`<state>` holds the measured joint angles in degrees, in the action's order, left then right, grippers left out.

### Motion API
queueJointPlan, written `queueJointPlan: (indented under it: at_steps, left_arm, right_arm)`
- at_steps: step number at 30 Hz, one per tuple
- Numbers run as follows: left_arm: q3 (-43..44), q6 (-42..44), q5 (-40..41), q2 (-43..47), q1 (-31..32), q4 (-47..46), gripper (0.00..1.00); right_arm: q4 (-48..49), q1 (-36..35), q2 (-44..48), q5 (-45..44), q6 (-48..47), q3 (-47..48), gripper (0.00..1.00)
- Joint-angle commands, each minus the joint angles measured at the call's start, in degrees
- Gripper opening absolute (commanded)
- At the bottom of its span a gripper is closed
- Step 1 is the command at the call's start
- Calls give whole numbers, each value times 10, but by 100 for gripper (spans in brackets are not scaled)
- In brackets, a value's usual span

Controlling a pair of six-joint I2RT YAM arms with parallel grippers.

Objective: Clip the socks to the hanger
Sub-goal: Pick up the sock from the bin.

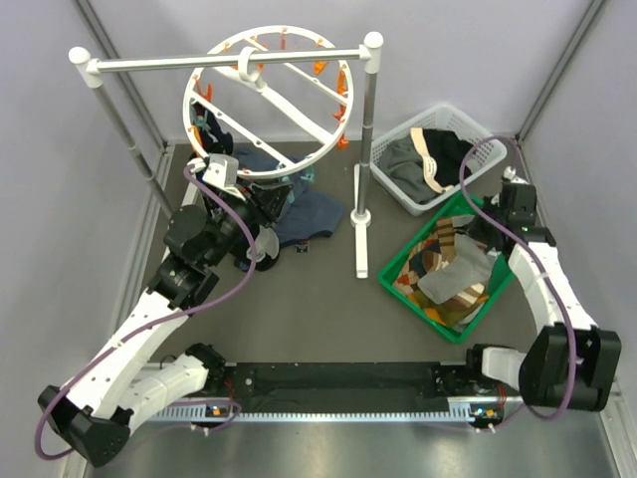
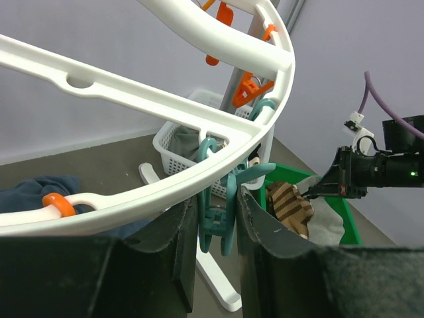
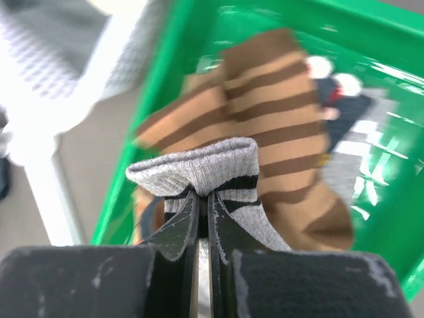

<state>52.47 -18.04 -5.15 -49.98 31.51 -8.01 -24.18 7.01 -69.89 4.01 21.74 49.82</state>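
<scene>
Top view, L to R. The hanger [image 1: 267, 105] hung at approx. 11 o'clock of the table, on the white rack [image 1: 234, 62]. The left gripper [image 2: 218, 232] was at the ring's 7 o'clock edge. In the wrist view its fingers [image 2: 165, 245] pressed a teal clip [image 2: 211, 218] from both sides, so it pinched the clip, prob. to open it. Something dark hung at the ring's 9 o'clock; I could not tell if it was a sock. The other clips looked bare.

At 3 o'clock of the table stood the green bin [image 1: 413, 244]. There the right gripper [image 3: 204, 199] was pressed together on the cuff of a grey sock [image 3: 199, 165], above a brown striped sock [image 3: 278, 99].

My judgement: the task was at an early stage. One sock was picked but not yet clipped; it had to go over to the held clip, and more socks in the bin were left.
</scene>
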Motion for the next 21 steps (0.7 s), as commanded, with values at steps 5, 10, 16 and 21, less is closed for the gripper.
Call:
queueJointPlan:
  at_steps: [5, 10, 16, 21]
  left_arm:
    - [4, -7, -33, 2, 0, -6, 0]
    - [16, -16, -41, -1, 0, -8, 0]
    - [46, -32, -68, -14, 0, 1, 0]
    - [52, -41, -77, -15, 0, -1, 0]
  right_arm:
    - [8, -109, 148, 121, -99, 73, 0]
    - [52, -209, 172, 208, -122, 103, 0]
    - [132, -382, 143, 214, -137, 126, 0]
    - [228, -461, 97, 225, -115, 135, 0]
